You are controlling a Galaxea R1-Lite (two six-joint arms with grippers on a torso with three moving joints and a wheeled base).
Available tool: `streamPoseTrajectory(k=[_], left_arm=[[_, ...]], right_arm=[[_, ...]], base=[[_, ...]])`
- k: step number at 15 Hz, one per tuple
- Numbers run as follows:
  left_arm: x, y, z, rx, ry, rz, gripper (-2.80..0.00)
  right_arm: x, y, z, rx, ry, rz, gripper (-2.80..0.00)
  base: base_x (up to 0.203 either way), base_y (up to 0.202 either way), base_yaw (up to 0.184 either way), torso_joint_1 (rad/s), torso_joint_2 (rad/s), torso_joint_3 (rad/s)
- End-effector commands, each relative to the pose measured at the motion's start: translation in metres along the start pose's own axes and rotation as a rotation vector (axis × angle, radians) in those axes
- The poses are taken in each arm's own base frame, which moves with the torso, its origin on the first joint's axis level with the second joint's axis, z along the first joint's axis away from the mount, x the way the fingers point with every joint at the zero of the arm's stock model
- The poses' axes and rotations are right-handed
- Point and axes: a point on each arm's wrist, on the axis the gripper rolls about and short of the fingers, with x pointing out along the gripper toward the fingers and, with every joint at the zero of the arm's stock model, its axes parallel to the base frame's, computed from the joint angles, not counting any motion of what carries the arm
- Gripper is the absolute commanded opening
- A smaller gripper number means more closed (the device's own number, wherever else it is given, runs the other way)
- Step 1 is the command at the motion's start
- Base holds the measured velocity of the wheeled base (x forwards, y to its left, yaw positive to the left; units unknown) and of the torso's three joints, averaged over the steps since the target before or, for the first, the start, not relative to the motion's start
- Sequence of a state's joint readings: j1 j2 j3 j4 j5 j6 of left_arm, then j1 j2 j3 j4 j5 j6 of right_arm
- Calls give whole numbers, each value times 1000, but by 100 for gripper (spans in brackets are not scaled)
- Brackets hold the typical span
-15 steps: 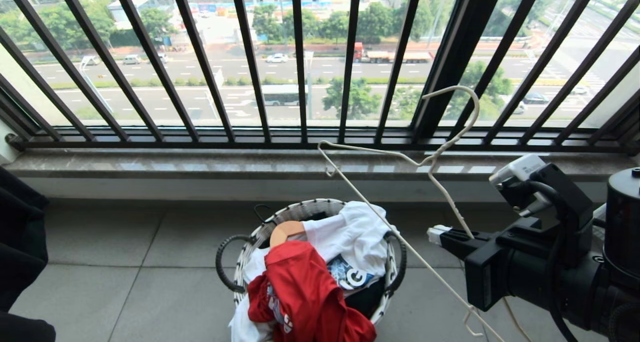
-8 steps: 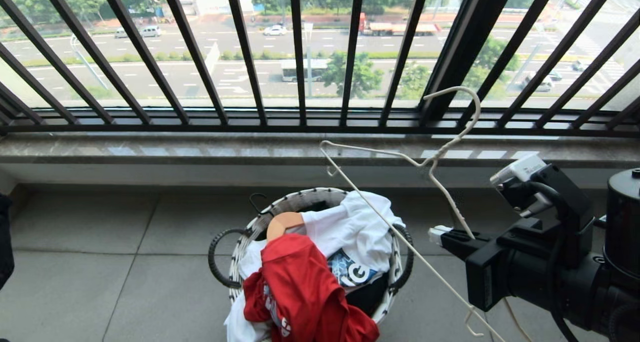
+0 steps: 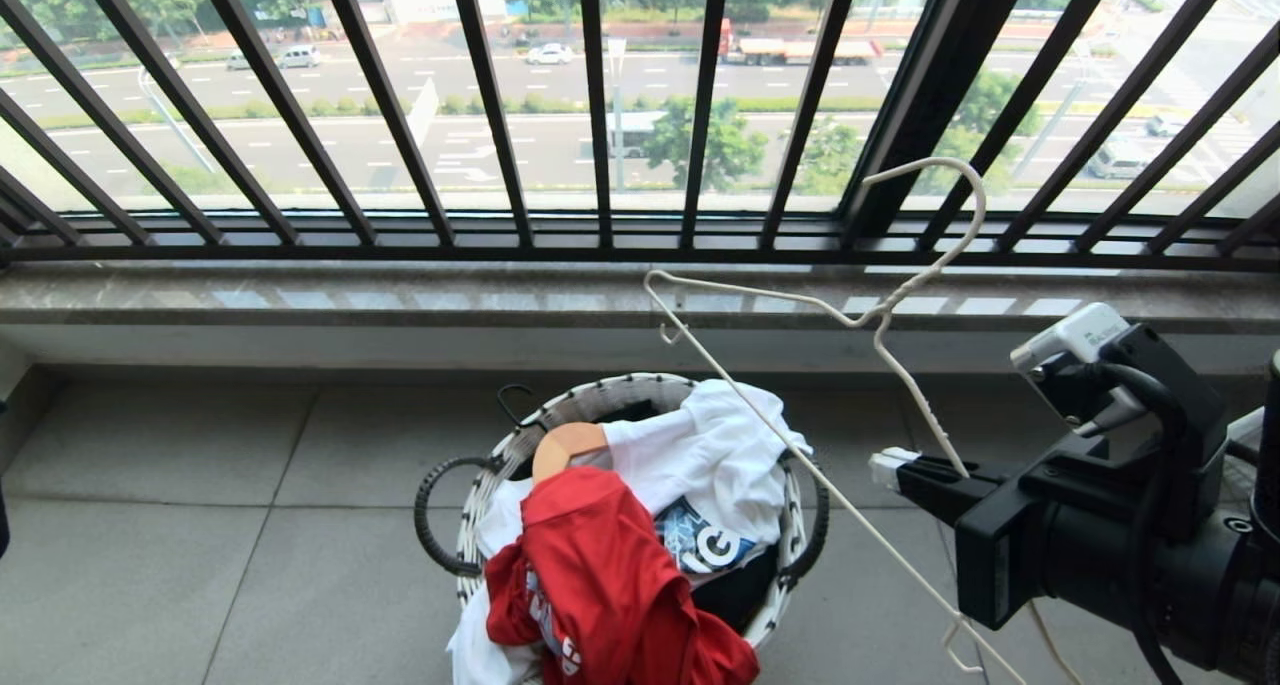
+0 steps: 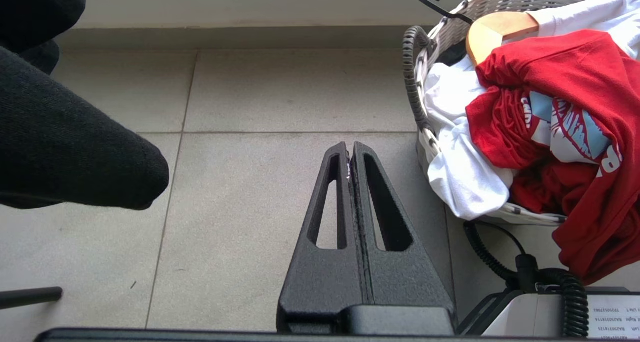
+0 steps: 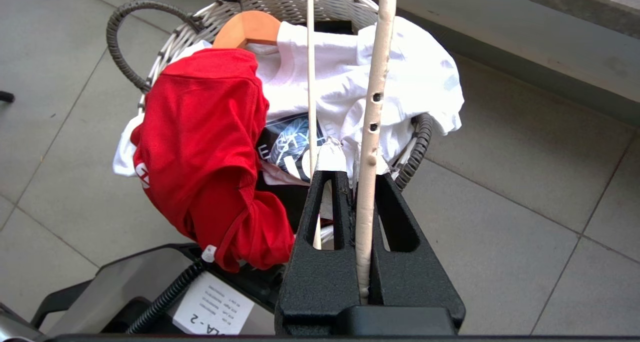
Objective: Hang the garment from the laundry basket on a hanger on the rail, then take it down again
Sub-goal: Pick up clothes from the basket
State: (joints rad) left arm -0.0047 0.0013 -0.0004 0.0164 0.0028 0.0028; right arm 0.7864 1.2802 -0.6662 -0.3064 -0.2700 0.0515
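Right gripper [image 3: 885, 462] fingers [image 5: 400, 242] clamped on cream wire hanger [image 3: 905, 295], held tilted above floor beside laundry basket [image 3: 600, 405]. Red garment [image 3: 600, 575] draped over basket's near rim. Left gripper [image 4: 350, 155] fingers pressed together, empty, above tiled floor [image 4: 250, 107].

— What does your right arm look like from the head view?

— You've got a matt black, blocky wrist housing [image 3: 1100, 555] with a small white-capped unit [image 3: 1075, 333] and black cables [image 3: 1140, 405] on top.

— And the grippers?

— Your right gripper [image 5: 357, 182] and left gripper [image 4: 350, 152] have rough black tapered fingers [image 4: 327, 207] with long slots. You'll spot coiled black cables [image 4: 570, 292] and white printed labels [image 5: 215, 304] below.
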Motion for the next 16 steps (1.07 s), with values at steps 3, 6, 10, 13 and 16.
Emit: streamPoseTrajectory(k=[3,6,10,13,16], left_arm=[[0,0,0,1,1,0,-280],[0,0,0,0,1,0,-280],[0,0,0,3,0,0,-280],[-1,0,3,11,-12,2,-280],[-5,0,42,30,-77,-15,-280]], right_arm=[[-3,-1,4,6,-20,-3,-280],[-5,-1,5,10,-27,-3,-280],[-9,-2,7,13,-42,1,-280],[-15,-3,10,17,-69,1,-280],[-16,-3,10,4,-69,2,-280]], base=[[0,0,0,0,0,0],[0,0,0,0,0,0],[0,0,0,0,0,0],[0,0,0,0,0,0],[0,0,0,0,0,0]])
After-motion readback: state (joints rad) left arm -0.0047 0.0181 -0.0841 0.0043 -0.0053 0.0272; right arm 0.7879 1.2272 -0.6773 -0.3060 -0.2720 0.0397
